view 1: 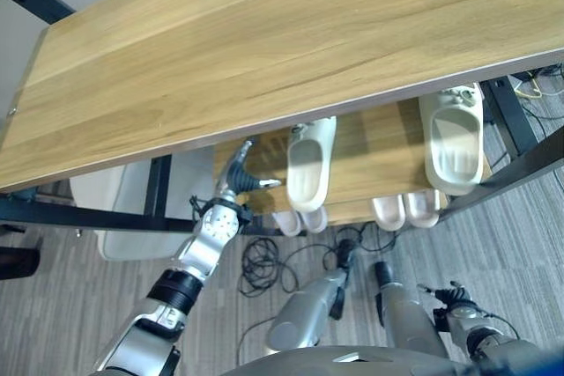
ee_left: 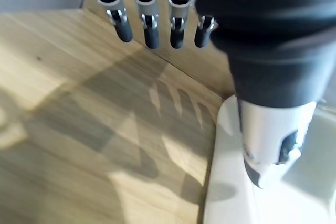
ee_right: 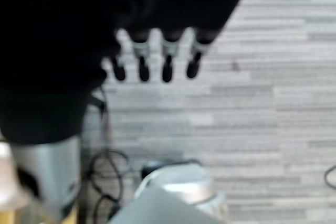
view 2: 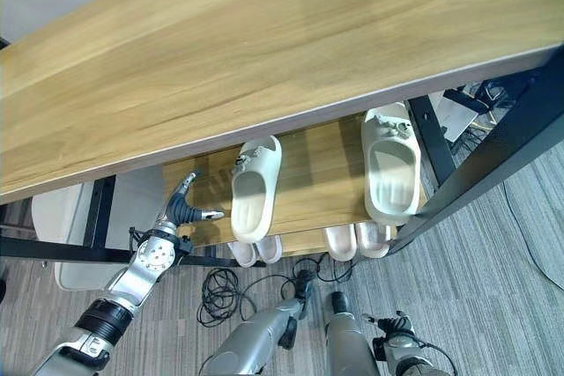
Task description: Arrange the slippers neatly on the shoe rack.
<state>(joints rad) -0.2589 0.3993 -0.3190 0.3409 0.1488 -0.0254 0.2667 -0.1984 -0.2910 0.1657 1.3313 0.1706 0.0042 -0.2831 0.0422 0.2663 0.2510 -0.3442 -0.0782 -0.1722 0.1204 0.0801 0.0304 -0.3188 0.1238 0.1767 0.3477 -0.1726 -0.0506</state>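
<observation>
Okay, left eye view: my left hand (view 1: 236, 180) is up at the wooden middle shelf (view 1: 370, 151) of the shoe rack (view 1: 264, 41), fingers relaxed and spread, holding nothing, thumb tip just beside the left cream slipper (view 1: 310, 163). That slipper lies on the shelf, toe under the top board. A second cream slipper (view 1: 453, 140) sits well apart at the shelf's right end. Two more pale pairs (view 1: 388, 212) peek out lower down. My right hand (view 1: 454, 297) hangs low over the grey carpet (view 1: 529, 244).

Right eye view: same layout, left hand (view 2: 183, 204) beside the near slipper (view 2: 254, 189), not gripping.

Left wrist view: fingers (ee_left: 150, 27) straight over bare shelf wood, thumb (ee_left: 273, 145) over the slipper's cream edge (ee_left: 220, 203); can't tell if touching.

Right wrist view: fingers (ee_right: 167, 59) relaxed, empty, above the carpet.
</observation>
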